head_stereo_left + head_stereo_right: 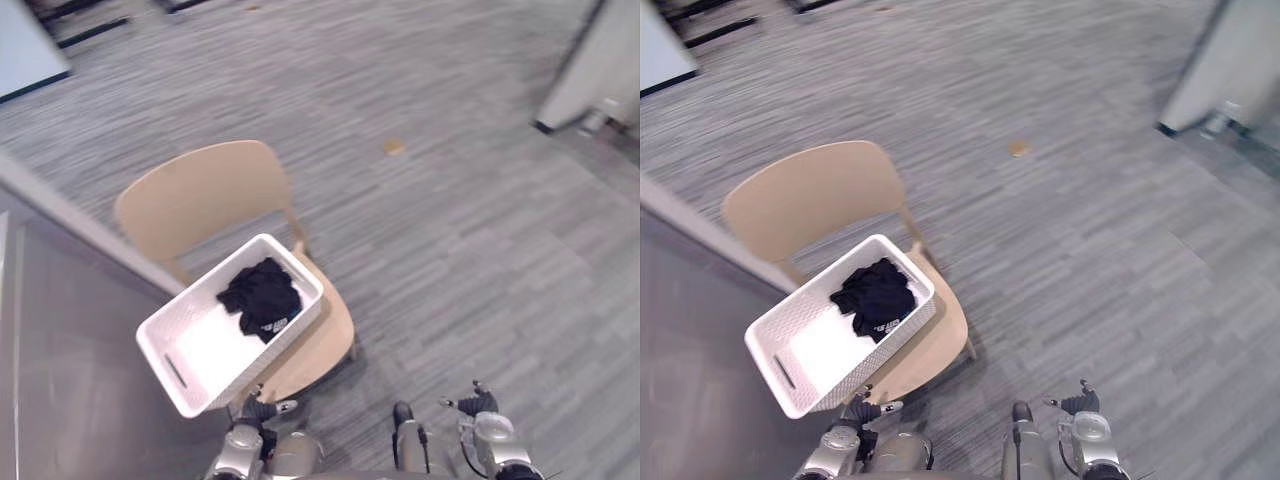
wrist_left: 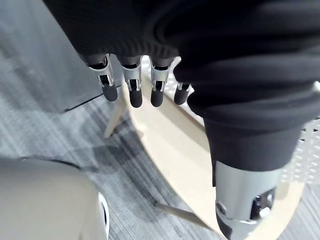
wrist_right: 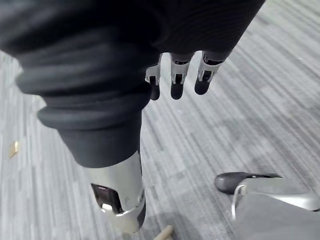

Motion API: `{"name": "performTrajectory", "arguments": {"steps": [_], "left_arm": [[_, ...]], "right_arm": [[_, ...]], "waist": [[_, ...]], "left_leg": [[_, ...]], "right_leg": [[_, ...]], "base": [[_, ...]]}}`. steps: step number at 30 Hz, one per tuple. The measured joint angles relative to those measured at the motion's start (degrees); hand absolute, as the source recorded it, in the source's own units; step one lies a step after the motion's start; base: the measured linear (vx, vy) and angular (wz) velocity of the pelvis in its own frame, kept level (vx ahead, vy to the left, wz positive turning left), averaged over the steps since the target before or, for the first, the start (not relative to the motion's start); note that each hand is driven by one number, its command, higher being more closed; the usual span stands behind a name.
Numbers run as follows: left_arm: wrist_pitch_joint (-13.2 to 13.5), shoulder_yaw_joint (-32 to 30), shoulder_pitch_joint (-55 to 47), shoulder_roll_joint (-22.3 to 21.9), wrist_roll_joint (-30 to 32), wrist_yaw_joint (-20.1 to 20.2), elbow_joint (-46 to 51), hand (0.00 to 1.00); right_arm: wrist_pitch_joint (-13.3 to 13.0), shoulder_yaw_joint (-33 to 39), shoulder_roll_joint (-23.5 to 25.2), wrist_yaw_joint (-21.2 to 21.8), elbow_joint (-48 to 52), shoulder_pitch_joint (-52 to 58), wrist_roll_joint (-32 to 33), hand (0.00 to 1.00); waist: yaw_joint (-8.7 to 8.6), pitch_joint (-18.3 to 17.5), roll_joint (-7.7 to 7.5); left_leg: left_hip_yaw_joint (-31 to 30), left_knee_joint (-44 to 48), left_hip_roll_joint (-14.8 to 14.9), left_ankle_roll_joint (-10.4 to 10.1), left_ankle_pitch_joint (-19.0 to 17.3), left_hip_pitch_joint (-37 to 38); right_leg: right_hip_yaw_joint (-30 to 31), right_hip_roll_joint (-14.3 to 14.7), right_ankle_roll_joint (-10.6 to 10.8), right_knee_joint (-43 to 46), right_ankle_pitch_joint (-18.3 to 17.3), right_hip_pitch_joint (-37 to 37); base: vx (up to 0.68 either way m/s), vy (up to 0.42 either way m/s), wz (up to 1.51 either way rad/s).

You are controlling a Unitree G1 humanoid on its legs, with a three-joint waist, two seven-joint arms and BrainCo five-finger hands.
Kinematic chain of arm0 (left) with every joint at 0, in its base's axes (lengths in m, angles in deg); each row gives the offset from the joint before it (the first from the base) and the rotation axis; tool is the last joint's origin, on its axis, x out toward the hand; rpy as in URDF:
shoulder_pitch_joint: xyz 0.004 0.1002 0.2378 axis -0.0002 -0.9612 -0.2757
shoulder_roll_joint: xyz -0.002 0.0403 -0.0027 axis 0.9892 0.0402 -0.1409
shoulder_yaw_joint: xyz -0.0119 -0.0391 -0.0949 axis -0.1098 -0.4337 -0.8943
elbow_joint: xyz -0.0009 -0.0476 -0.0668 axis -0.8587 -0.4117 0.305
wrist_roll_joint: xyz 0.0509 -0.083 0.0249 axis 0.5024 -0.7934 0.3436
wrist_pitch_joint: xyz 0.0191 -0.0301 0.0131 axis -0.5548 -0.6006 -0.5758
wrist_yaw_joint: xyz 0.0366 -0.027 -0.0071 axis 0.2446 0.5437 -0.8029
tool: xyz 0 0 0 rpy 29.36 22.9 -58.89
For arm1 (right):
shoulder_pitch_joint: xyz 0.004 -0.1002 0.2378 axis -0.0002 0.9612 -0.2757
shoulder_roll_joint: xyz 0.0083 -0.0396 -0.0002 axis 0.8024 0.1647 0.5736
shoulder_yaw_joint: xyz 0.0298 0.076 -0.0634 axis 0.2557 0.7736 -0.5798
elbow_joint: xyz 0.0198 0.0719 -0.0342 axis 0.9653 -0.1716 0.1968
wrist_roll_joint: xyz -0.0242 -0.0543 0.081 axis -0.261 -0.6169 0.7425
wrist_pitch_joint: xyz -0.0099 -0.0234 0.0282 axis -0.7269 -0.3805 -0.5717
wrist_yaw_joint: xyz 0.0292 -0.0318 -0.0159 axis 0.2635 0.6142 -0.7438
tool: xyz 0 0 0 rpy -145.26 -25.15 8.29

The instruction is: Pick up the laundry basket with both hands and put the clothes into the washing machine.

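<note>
**Stock of the scene: basket on chair, both hands empty**

**Left eye view.**
- One white perforated plastic laundry basket (image 1: pixel 210 345), resting on the seat of a pale wooden chair (image 1: pixel 200 195). It lies at a slant to the seat, with one slot handle at its near end.
- One heap of black clothes (image 1: pixel 262 295), lying inside the basket at its far end. The rest of the basket floor is bare.
- One grey striped carpet floor (image 1: pixel 460 220), with a small tan scrap (image 1: pixel 394 147) lying on it well beyond the chair.
- One grey panel (image 1: pixel 70 350), along my left side, just beside the chair.
- My left hand (image 1: pixel 260 410), low and just short of the basket's near end, apart from it.
- My right hand (image 1: pixel 478 404), low over the carpet and well apart from the chair.

**Right eye view.** Same items, same arrangement.

**Left wrist view.** My left fingers (image 2: pixel 131 87) hang straight and loose with nothing in them. The chair seat's rim and a strip of the basket's perforated wall lie past them.

**Right wrist view.** My right fingers (image 3: pixel 176 80) are likewise loose and empty, with carpet below them.
</note>
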Motion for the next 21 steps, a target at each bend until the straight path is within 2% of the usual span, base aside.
{"name": "performTrajectory", "arguments": {"steps": [2,3,4,6,9,11,13,15,16,19,21], "left_arm": [[0.02,1.79,-0.03,0.78,-0.8,0.03,0.0,0.0],[0.02,2.67,0.02,1.52,-0.79,0.03,-0.04,0.0],[-0.08,2.93,0.37,2.45,-0.79,0.02,-0.14,0.0],[-0.06,3.65,-0.19,4.72,-0.76,0.03,-0.13,0.0],[-0.05,3.98,-0.82,7.19,-0.6,0.07,-0.15,0.0],[0.1,4.33,-1.56,8.22,-0.13,0.09,-0.13,0.0],[0.58,4.37,-3.22,9.05,0.59,0.13,-0.15,0.0],[0.66,4.32,-4.25,9.48,1.12,0.17,-0.25,0.0],[0.75,4.31,-4.62,9.68,1.57,0.17,-0.26,0.0],[1.12,4.14,-4.64,10.01,1.95,0.15,-0.63,0.0],[2.01,3.57,-3.75,10.2,2.19,-0.05,-0.22,0.0]], "right_arm": [[-0.08,0.03,-0.74,-0.02,0.66,-0.84,0.11,0.0],[-0.15,0.02,-1.33,-0.12,2.63,-1.34,0.06,0.0],[0.07,-0.01,-1.35,-0.19,4.02,-1.78,0.06,0.0],[0.16,-0.75,-0.06,-0.23,10.99,-0.4,-0.3,0.0],[-0.23,-2.32,-0.28,-0.25,18.62,-1.03,-2.99,0.0],[-1.45,-4.09,-1.61,-0.02,22.09,-3.17,-5.59,0.0],[-2.11,-9.59,-5.02,0.32,23.83,-8.28,-9.82,0.0],[-2.29,-15.95,-8.68,0.55,23.78,-13.65,-12.24,0.0],[-3.35,-19.59,-11.28,0.96,23.29,-17.23,-14.6,0.0],[-5.07,-24.37,-15.2,1.66,19.45,-24.91,-18.05,0.0],[-5.64,-27.97,-17.62,1.68,11.76,-33.11,-19.25,0.0]], "waist": [[0.04,-0.58,-0.39],[-0.04,-1.12,0.13],[0.2,-1.2,-0.29],[0.11,-1.63,-2.12],[0.21,-2.56,-3.82],[0.32,-2.91,-4.36],[0.49,-3.0,-4.47],[0.59,-2.85,-4.67],[1.21,-2.76,-4.81],[2.55,-2.04,-4.93],[3.89,0.99,-5.14]], "left_leg": [[9.69,-2.88,0.6,1.97,1.43,0.17],[15.14,-7.24,0.3,2.28,3.95,0.09],[16.5,-9.0,0.02,2.21,6.64,-0.09],[14.56,-14.18,-3.09,2.9,10.91,-0.02],[10.87,-18.31,-5.79,2.94,14.08,0.47],[9.58,-19.91,-6.9,3.31,15.15,0.51],[8.11,-21.92,-7.71,3.54,16.73,0.31],[7.17,-23.36,-7.8,3.72,17.83,-0.15],[6.79,-23.64,-7.75,3.92,18.13,-1.17],[5.37,-25.26,-7.99,3.97,20.54,-3.52],[3.83,-25.71,-8.39,4.24,22.02,-5.48]], "right_leg": [[-4.79,-1.28,-0.02,-2.3,0.02,1.1],[-8.92,-1.95,0.07,-3.06,0.07,1.1],[-10.25,-3.01,0.41,-3.37,0.3,1.07],[-15.0,-4.63,1.56,-6.25,1.47,3.23],[-17.9,-4.91,1.96,-10.08,3.21,6.13],[-19.31,-5.37,2.45,-10.84,3.52,6.87],[-20.47,-5.49,2.31,-11.24,4.4,6.9],[-20.71,-5.2,2.41,-11.69,5.21,6.44],[-21.0,-5.01,2.28,-12.2,5.77,5.75],[-22.16,-4.7,2.15,-12.46,6.75,3.61],[-23.28,-4.74,2.11,-12.59,6.88,2.44]], "base": [[0.01,-0.096,1.64],[0.01,0.005,1.56],[0.03,0.052,1.51],[0.06,0.075,1.2],[0.07,0.07,0.87],[0.05,0.07,0.56],[0.0,0.067,0.36],[-0.03,0.041,0.27],[-0.06,0.043,0.19],[-0.07,0.04,0.27],[-0.09,0.049,0.38]]}}
